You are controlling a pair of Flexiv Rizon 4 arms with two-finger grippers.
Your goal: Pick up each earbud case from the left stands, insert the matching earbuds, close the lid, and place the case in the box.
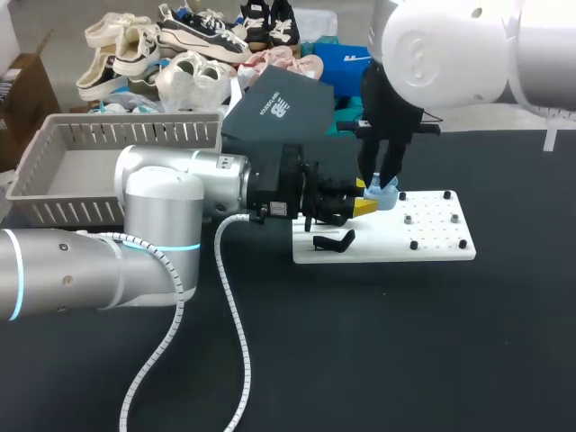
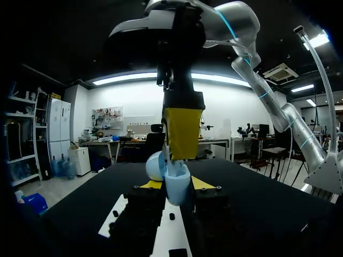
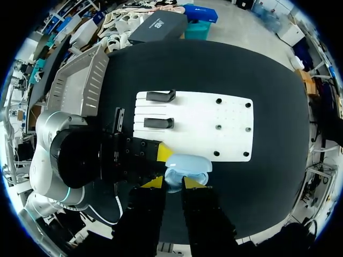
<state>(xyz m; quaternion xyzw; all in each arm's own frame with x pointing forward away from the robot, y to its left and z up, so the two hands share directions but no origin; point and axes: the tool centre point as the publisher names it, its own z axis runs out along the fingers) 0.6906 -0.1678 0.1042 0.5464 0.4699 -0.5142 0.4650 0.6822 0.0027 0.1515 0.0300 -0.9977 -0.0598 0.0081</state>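
A light blue earbud case [image 1: 387,193] is held just above the near left part of the white board [image 1: 432,241]. My left gripper [image 1: 364,206] comes in level from the left and is shut on the case's body [image 2: 177,187]. Its rounded lid [image 2: 155,166] stands open to one side. My right gripper [image 1: 384,185] points down from above. Its yellow fingers [image 2: 183,131] are shut on an earbud being set into the open case. In the right wrist view my right gripper [image 3: 172,182] has a bit of light blue between its tips. Two black stands [image 3: 159,122] on the board hold nothing.
A grey slatted basket [image 1: 90,135] sits at the back left of the black table. Behind the board lie a dark box [image 1: 288,108] and a heap of shoes [image 1: 180,54]. The board's right half [image 3: 230,123] carries several small black pegs.
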